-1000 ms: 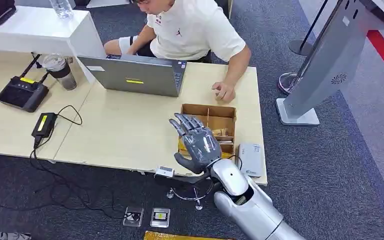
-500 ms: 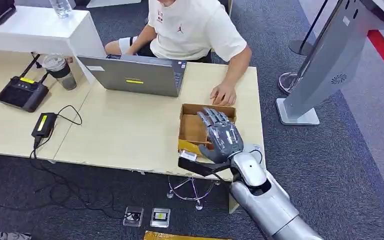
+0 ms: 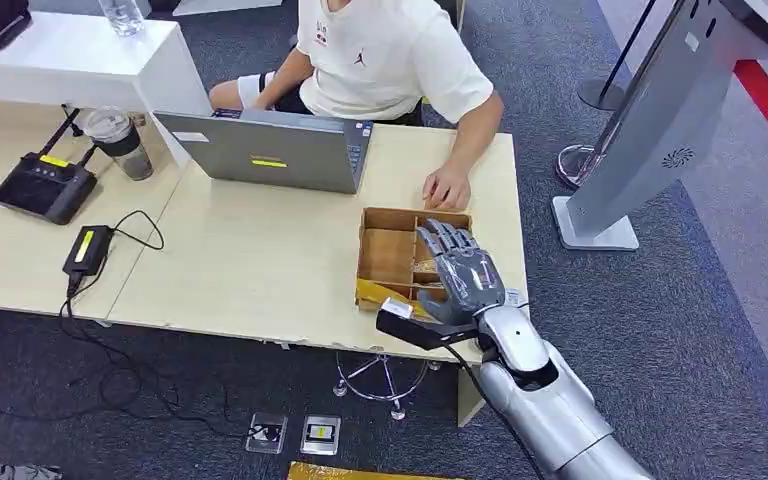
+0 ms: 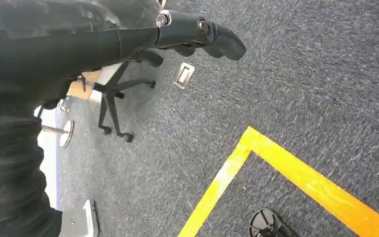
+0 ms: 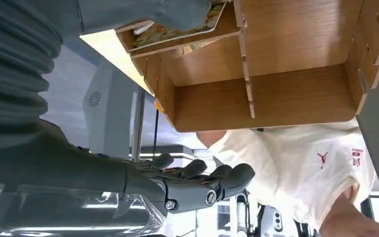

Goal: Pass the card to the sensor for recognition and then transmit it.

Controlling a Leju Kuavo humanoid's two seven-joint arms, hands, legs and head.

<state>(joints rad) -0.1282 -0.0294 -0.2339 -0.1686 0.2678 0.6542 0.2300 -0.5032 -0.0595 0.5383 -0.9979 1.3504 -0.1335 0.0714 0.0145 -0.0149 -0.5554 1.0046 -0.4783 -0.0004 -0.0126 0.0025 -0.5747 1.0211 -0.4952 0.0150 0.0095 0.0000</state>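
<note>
Card with a yellowish printed face point(image 5: 177, 30) is seen in the right wrist view, lying flat in an outer compartment of the open brown wooden box with dividers point(image 3: 415, 213); its print is too blurred to be read. The box is set near the 4 o'clock corner of the pale wooden table point(image 3: 250, 270).

A small red jumping-figure logo is carried on the chest of the white T-shirt point(image 3: 380, 60) of the seated person, with a second small red mark beside it that cannot be read. At 12 o'clock from the box, the person's hand point(image 3: 447, 187) is rested on the table. A yellow sticker is borne by the lid of the grey laptop point(image 3: 270, 155) at 10 o'clock from the box; yellow labels are also stuck on the black router with antennas point(image 3: 45, 187) and on the black power brick point(image 3: 87, 248), all illegible.

The right hand point(image 3: 457, 283) is held over the box at its 4 o'clock side, back upward, with the fingers point(image 3: 440, 240) stretched forward and spread apart and the thumb pointed out toward 10 o'clock. Nothing is gripped by it. In the right wrist view the thumb is seen across the card's edge, but contact cannot be judged.

The left hand point(image 4: 197, 32) is hung above the grey carpet point(image 4: 301, 89), its fingers stretched out with nothing held, near a yellow tape line point(image 4: 286, 168).
</note>
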